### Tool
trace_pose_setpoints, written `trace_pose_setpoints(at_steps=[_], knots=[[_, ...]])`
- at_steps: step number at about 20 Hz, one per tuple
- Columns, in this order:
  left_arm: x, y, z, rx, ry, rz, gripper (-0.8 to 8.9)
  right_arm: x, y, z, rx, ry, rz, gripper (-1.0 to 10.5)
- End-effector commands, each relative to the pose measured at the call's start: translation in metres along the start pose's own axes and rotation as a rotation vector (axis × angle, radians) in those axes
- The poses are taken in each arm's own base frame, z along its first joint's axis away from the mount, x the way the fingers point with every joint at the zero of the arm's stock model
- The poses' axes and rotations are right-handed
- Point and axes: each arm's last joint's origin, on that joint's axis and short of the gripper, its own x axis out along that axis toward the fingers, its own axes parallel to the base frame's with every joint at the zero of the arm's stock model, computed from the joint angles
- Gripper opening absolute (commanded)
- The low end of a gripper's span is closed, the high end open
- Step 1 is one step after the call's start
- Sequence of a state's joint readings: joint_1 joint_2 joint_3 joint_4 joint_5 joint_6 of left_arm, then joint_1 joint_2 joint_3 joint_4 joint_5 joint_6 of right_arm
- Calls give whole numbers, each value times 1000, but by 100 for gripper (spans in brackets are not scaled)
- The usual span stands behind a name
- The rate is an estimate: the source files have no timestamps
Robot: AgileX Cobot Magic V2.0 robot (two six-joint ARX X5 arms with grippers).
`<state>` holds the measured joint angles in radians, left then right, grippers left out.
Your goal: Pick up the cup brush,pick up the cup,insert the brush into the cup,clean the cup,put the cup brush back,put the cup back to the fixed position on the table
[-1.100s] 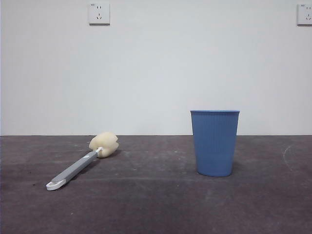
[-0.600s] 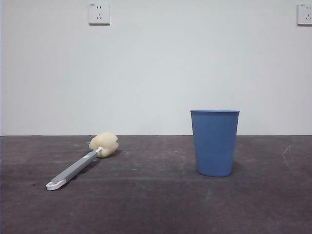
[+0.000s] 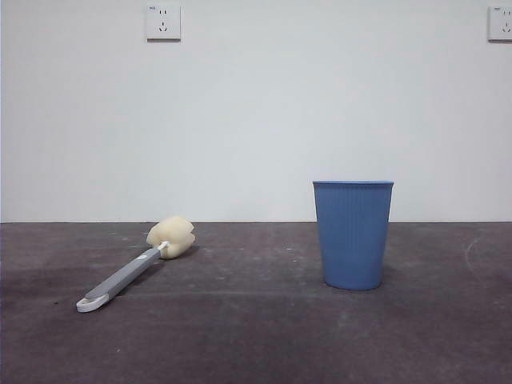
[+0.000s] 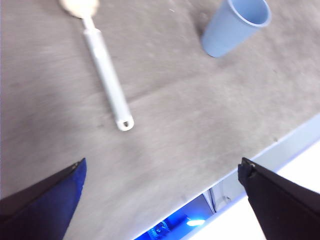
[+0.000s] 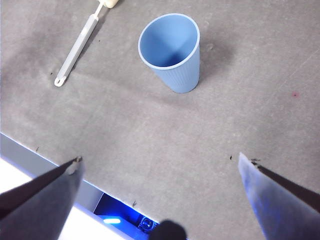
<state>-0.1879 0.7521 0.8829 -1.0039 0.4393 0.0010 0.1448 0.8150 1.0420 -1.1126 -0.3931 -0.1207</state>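
Left pincer (image 4: pixel 160 200) and right pincer (image 5: pixel 160 200) hang high above the desk (image 3: pixel 256 336), jaws wide, empty. The cup brush (image 3: pixel 136 268) lies flat, well apart from the upright cup (image 3: pixel 353 234). No step is done; all remain.

Cup brush (image 4: pixel 106 75) sponge head cut by left wrist view edge.

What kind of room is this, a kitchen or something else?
Probably a robot test bench, not a kitchen: a bare dark table against a plain white wall with sockets, holding only a blue cup and a cup brush, watched from above by two open end effectors.
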Motion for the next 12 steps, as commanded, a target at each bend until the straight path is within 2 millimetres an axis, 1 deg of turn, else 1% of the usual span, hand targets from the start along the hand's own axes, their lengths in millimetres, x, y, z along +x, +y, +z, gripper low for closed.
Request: trace_pose_setpoints(at_steps=[1, 4, 7, 10, 12], knots=[[20, -5, 14, 9, 23, -18, 633, -1, 0, 0, -3, -5, 2, 567], [56, -14, 29, 38, 54, 63, 633, -1, 0, 0, -3, -5, 2, 567], [99, -19, 38, 45, 92, 194, 633, -1, 0, 0, -1, -5, 2, 567], [140, -18, 40, 45, 138, 266, 626, -1, 0, 0, 7, -6, 2, 567], [161, -13, 39, 29, 169, 316, 626, -1, 0, 0, 13, -6, 2, 567]])
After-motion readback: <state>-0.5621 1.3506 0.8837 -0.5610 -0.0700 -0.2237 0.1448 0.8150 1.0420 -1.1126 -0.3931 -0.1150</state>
